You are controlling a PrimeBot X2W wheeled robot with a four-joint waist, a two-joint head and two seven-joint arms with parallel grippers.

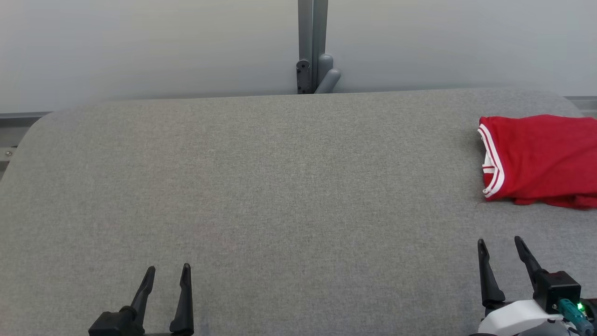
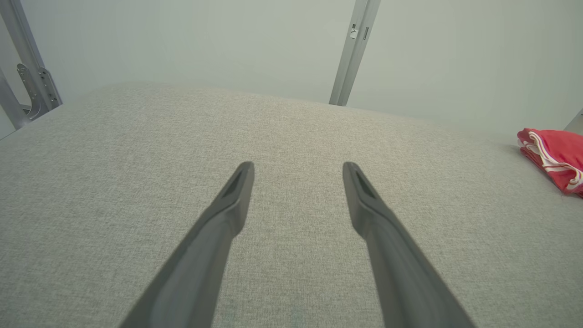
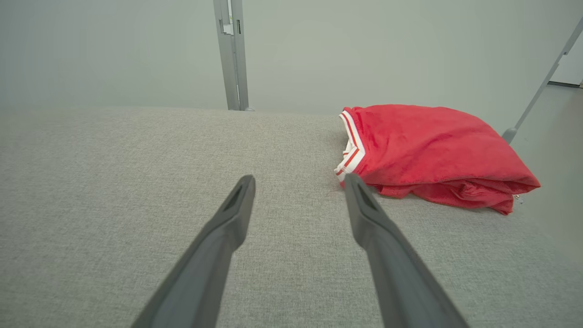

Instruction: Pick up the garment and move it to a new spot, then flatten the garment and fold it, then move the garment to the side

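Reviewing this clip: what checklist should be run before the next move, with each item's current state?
1. Left gripper jaws open, nothing between them: ok.
2. Right gripper jaws open, nothing between them: ok.
3. Red garment located: ok, at the right side of the table, ahead of the right gripper.
4. Garment flattened: not ok, it lies folded over in layers, striped trim facing left.
5. Garment wholly on the table: cannot tell, its far end nears the edge.
6. Room for spreading: ok, wide grey surface to the garment's left.

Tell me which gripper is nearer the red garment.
Right. The right gripper is open just short of the red garment; the left gripper, also open, is far to its left across the grey surface.
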